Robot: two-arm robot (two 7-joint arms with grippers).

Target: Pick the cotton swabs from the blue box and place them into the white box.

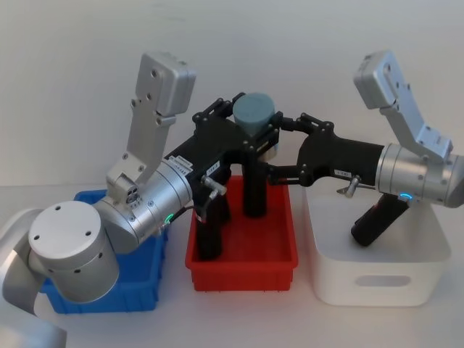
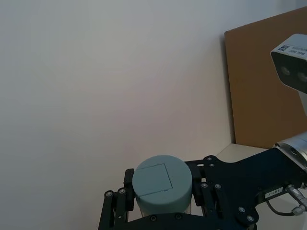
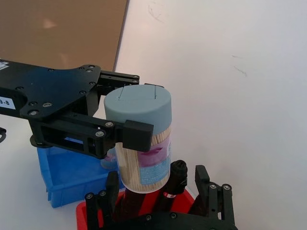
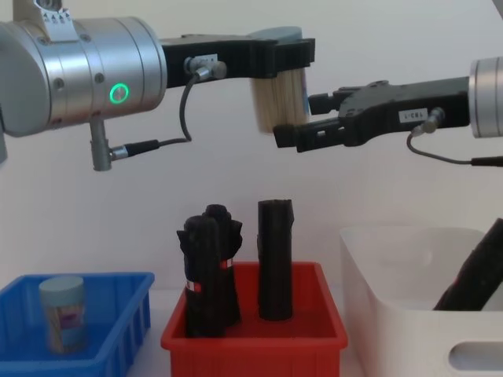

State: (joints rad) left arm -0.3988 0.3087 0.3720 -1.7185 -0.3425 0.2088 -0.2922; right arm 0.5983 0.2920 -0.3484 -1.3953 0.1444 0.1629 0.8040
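While a swab tub (image 4: 280,98) is held high above the red bin (image 4: 253,334), it is clamped by the left gripper (image 1: 250,123); the right gripper (image 4: 302,122) is spread open around its base — another tub (image 4: 61,312) sits in the blue box (image 4: 102,345), beside the red bin.
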